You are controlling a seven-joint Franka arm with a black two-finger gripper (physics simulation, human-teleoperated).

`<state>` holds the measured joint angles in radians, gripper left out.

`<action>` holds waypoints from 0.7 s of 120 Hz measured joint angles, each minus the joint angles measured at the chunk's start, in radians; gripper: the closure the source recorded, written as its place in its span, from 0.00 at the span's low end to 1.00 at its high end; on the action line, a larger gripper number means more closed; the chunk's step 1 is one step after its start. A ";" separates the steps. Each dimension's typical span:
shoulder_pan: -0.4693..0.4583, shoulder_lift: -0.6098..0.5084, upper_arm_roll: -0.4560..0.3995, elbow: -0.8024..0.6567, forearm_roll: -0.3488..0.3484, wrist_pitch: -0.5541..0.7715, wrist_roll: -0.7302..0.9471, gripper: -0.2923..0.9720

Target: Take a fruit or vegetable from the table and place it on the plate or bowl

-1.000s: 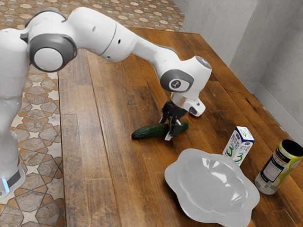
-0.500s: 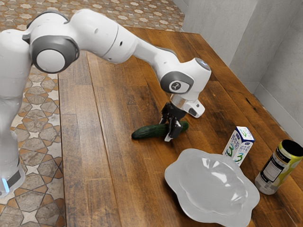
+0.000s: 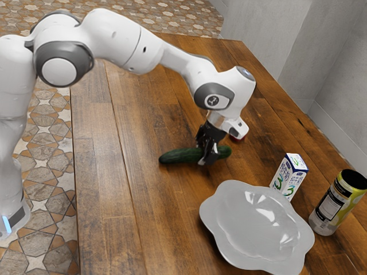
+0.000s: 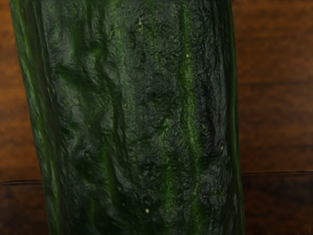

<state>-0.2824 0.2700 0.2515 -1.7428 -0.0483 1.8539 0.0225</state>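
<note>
A dark green cucumber [image 3: 180,155] lies lengthwise near the middle of the wooden table [image 3: 132,189], just clear of the boards. My gripper [image 3: 207,154] comes down on its end toward the exterior view's right, one black finger on each side of it and both touching it. In the wrist view the cucumber's bumpy skin [image 4: 142,122] sits right under my hand, with wood on both sides. The pale, wavy-edged plate [image 3: 229,240] rests toward the table's front, to the exterior view's right of the cucumber and apart from it.
A small white and blue carton [image 3: 289,175] stands just behind the plate. A bottle with a yellow label and dark cap [image 3: 338,201] stands further to the exterior view's right. Grey walls close off the far right; tiled floor lies beyond the table's left edge.
The fingers have closed on the cucumber, and hand and cucumber have risen slightly and shifted a little toward the exterior view's right.
</note>
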 joint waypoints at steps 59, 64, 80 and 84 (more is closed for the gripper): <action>-0.017 -0.140 -0.099 0.022 0.007 -0.029 0.006 0.59; -0.016 -0.148 -0.127 0.029 0.008 -0.032 0.006 0.59; -0.025 -0.154 -0.214 0.039 0.009 -0.037 0.008 0.59; -0.029 -0.155 -0.232 0.039 0.009 -0.037 0.008 0.59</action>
<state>-0.3115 0.1153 0.0193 -1.7036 -0.0394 1.8165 0.0304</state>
